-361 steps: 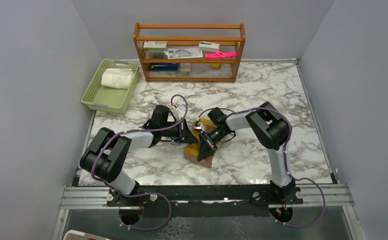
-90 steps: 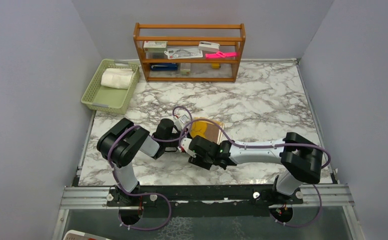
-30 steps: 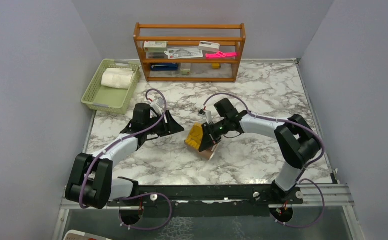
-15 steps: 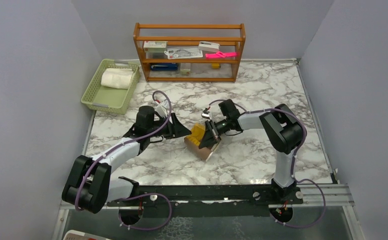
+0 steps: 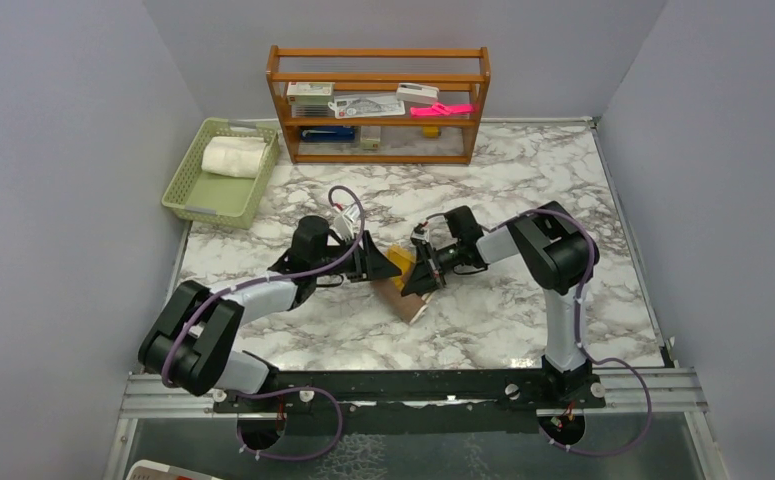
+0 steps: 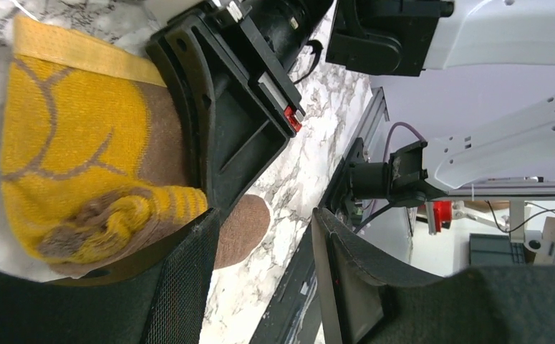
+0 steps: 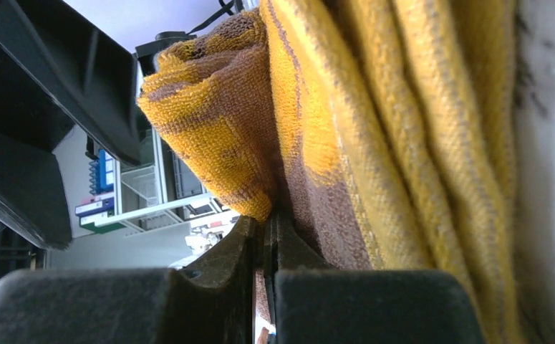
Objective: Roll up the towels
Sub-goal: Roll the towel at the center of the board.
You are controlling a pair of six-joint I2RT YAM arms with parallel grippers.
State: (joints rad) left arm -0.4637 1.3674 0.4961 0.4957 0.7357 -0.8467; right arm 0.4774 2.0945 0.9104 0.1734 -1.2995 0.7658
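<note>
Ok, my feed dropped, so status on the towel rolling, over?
Copy: right gripper shut on brown-yellow towel, partly rolled, mid-table; left gripper open beside it. Rolled white towel sits in green basket. Nothing in the way.

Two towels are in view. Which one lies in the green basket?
The plain cream-white towel, rolled up in the green basket; the brown-and-yellow towel is out on the marble table instead.

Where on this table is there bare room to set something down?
Bare marble table: the far right corner beside the wooden shelf; also the near strip. Crowded: the centre, where left gripper and right gripper meet at the brown-and-yellow towel.
</note>
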